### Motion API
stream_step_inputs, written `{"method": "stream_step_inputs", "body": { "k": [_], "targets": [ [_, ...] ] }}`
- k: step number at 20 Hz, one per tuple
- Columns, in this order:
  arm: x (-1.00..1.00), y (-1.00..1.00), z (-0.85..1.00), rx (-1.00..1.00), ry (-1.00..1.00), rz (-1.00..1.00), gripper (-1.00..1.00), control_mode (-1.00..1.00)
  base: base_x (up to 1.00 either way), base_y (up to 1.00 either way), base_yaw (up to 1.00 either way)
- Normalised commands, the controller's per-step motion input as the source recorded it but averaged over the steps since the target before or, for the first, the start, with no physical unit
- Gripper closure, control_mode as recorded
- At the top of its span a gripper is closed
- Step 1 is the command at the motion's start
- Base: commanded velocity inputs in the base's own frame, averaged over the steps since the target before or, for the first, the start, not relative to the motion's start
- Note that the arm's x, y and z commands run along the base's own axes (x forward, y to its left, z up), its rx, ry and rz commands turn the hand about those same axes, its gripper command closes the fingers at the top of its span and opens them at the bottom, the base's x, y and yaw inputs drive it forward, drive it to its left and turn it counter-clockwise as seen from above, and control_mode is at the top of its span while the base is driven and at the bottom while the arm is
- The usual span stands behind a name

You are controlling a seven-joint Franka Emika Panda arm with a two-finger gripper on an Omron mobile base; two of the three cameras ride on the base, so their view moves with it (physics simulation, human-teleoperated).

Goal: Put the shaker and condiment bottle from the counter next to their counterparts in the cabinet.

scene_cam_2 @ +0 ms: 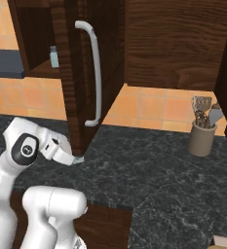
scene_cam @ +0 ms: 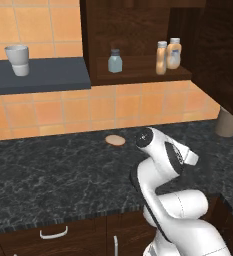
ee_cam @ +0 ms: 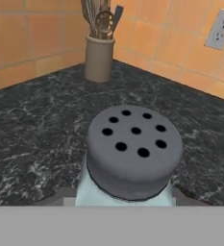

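Shaker [ee_cam: 132,158] upright w/ holed cap toward cam, long axis vertical, jaws closed partway on its sides

I work in a home kitchen — a long black stone counter [scene_cam: 48,175] runs over dark wood drawers [scene_cam: 53,235], and orange tiles [scene_cam: 48,110] cover the wall behind. A brown wall cabinet [scene_cam: 138,30] holds small bottles [scene_cam: 161,57], a jar of cooking utensils [scene_cam_2: 201,127] stands near the corner, and there is a wall socket [ee_cam: 220,29] too.
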Motion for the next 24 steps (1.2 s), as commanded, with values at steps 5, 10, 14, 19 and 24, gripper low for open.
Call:
{"method": "stream_step_inputs", "body": {
  "k": [5,10,14,19,24],
  "targets": [
    [-0.38,0.31,0.90,0.00,-0.04,0.29,1.00,-1.00,0.00,0.00,0.00],
    [-0.38,0.21,0.99,0.00,-0.07,0.30,1.00,-1.00,0.00,0.00,0.00],
    [-0.25,0.15,0.92,0.00,0.00,0.28,1.00,-1.00,0.00,0.00,0.00],
    [-0.16,0.21,0.85,0.00,0.00,0.26,1.00,-1.00,0.00,0.00,0.00],
    [-0.17,0.36,0.72,0.00,0.00,0.20,1.00,-1.00,0.00,0.00,0.00]
  ]
}}
